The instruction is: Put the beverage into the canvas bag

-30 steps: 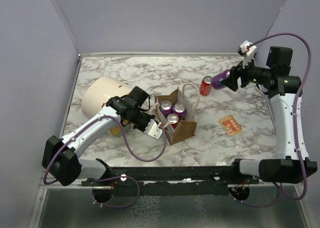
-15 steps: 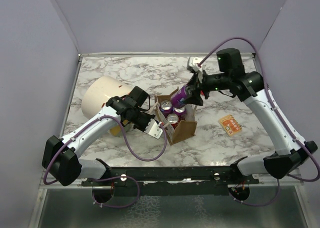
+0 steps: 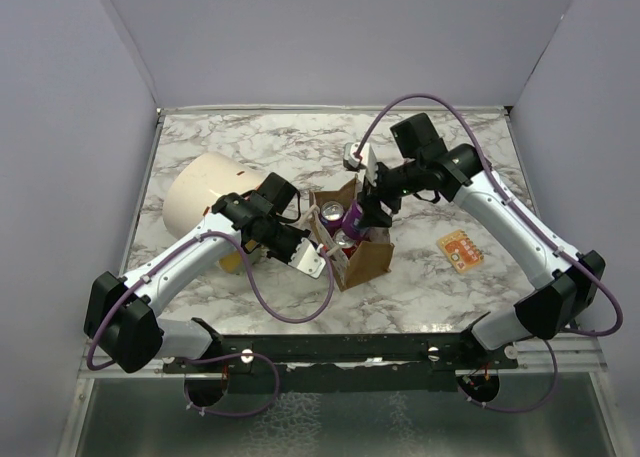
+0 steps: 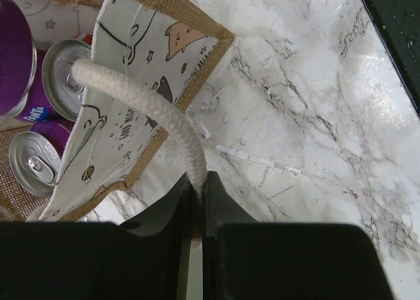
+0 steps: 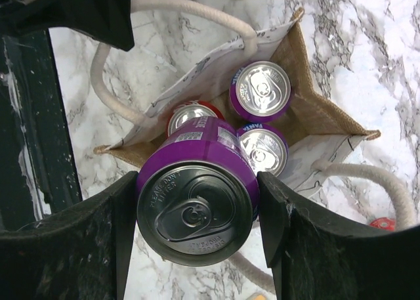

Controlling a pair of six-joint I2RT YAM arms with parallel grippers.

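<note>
1. Top external view, far left: large cream cylinder (image 3: 205, 199) lies on the table (image 3: 280, 142). Not part of the job.
2. Left tool (image 3: 312, 263) has its fingers pressed together on one rope handle (image 4: 144, 106) of the canvas bag (image 3: 368, 261), drawing the mouth open. Judgement: it should hold firm through the drop.
3. Bag sits mid-table. Three cans (image 5: 260, 90) stand inside, tops up.
4. Right tool (image 3: 370, 209) clamps the purple beverage (image 5: 195, 211) by its sides over the bag mouth, partly above a red-rimmed can (image 5: 187, 116). Exact tilt hard to judge.
5. Judgement: shift over a bare patch of bag floor beside the standing cans. Bring the beverage plumb and descend straight, avoiding both handles. Spread the fingers only once the base seats.
6. Right: orange card (image 3: 460, 250) lies well apart from the bag.
</note>
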